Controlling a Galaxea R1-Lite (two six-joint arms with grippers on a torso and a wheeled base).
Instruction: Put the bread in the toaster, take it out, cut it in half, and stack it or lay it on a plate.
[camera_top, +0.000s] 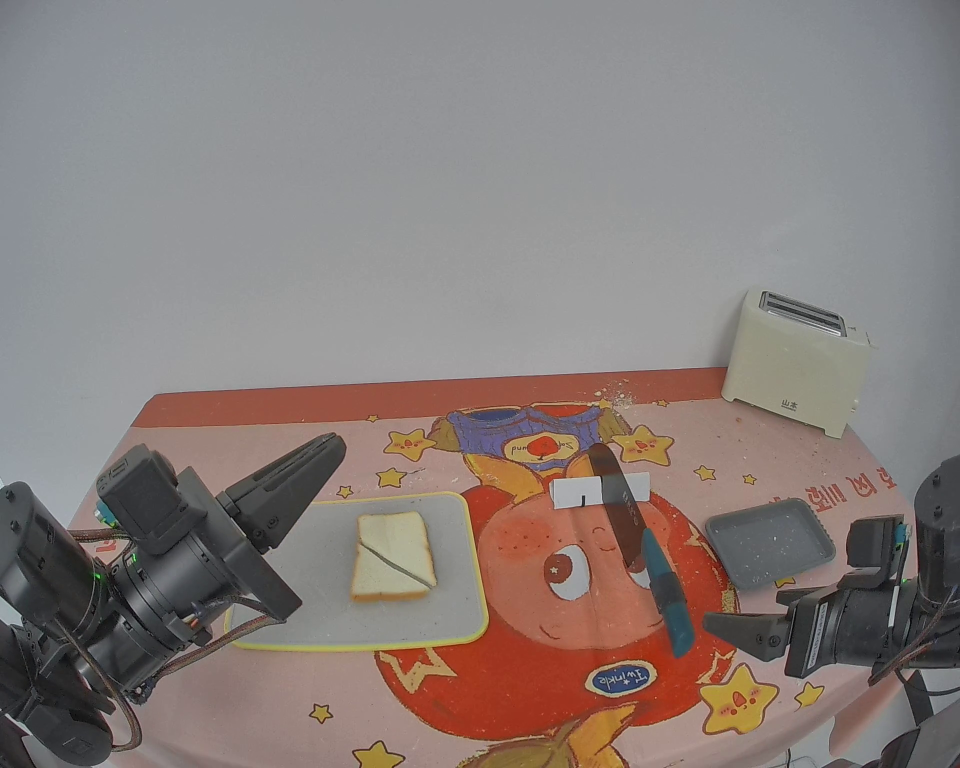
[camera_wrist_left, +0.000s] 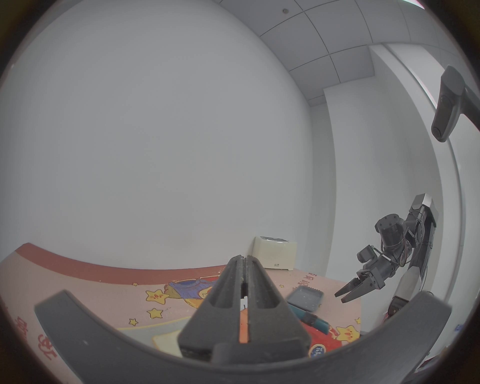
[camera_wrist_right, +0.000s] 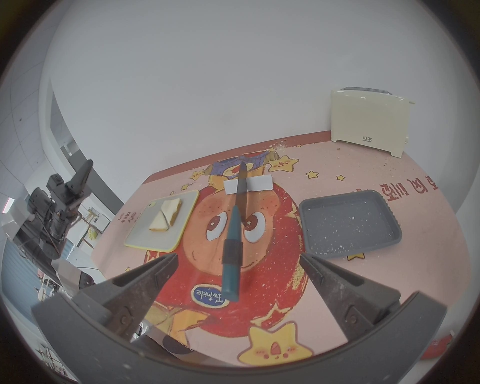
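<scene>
Since the bread (camera_top: 400, 540) lies in two diagonal halves, the cutting looks done and only the plating seems left. Reading the table (camera_top: 250, 700) as a clock with twelve at the wall, the cream toaster (camera_top: 795, 365) stands at two o'clock, pushed to the far corner, its slots apparently empty. The grey, yellow-rimmed cutting board (camera_top: 320, 600) sits at nine o'clock. The left gripper (camera_top: 335, 440) is raised by the board's ten o'clock corner, its claw pressed together on nothing.

The grey tray (camera_top: 770, 540), serving as the plate, waits at three o'clock, well apart from the board. The knife (camera_top: 645, 560) lies flat between board and tray, teal handle toward five o'clock and dark blade toward eleven. The blade rests across a white card (camera_top: 570, 492), probably its marked parking spot. The right gripper (camera_wrist_right: 239, 257) hangs at four o'clock, claw spread wide and empty, facing the knife's handle. Both bread halves lie just beside each other at the board's centre.

A pink cartoon cloth with stars covers the table, and crumbs dot the tray and the far edge near twelve o'clock. Plain white walls close the room behind.
</scene>
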